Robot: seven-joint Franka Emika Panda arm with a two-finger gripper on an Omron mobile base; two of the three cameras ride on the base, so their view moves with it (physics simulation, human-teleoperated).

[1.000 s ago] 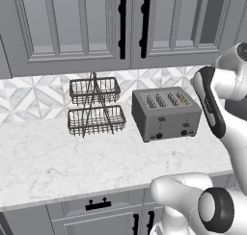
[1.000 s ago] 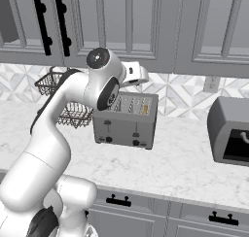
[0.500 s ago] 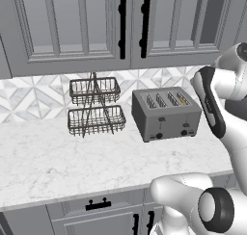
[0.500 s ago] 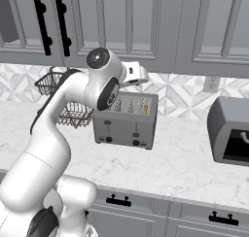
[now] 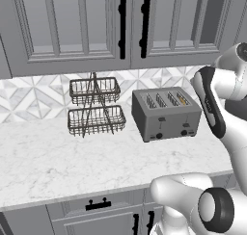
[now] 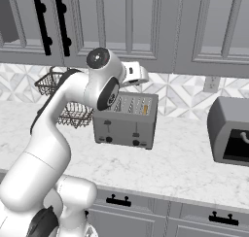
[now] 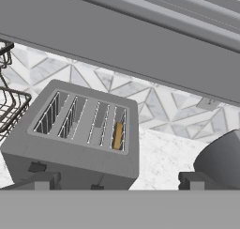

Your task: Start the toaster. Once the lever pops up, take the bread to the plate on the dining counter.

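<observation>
The marble worktop carries the toaster and its bread, with the two-tier wire basket rack at about nine o'clock from the toaster and a dark rounded appliance at its three o'clock. The arm holds its gripper above and in front of the toaster, jaws spread wide and empty, the finger tips standing well apart. The bread sits low in the rightmost slot, only its golden edge showing. The likeliest slip, I judge, is reaching for the bread too soon, before the right lever, already down on the bread's side, pops up. A wide-open jaw coming down could also clip a dark knob or shove the toaster back.
</observation>
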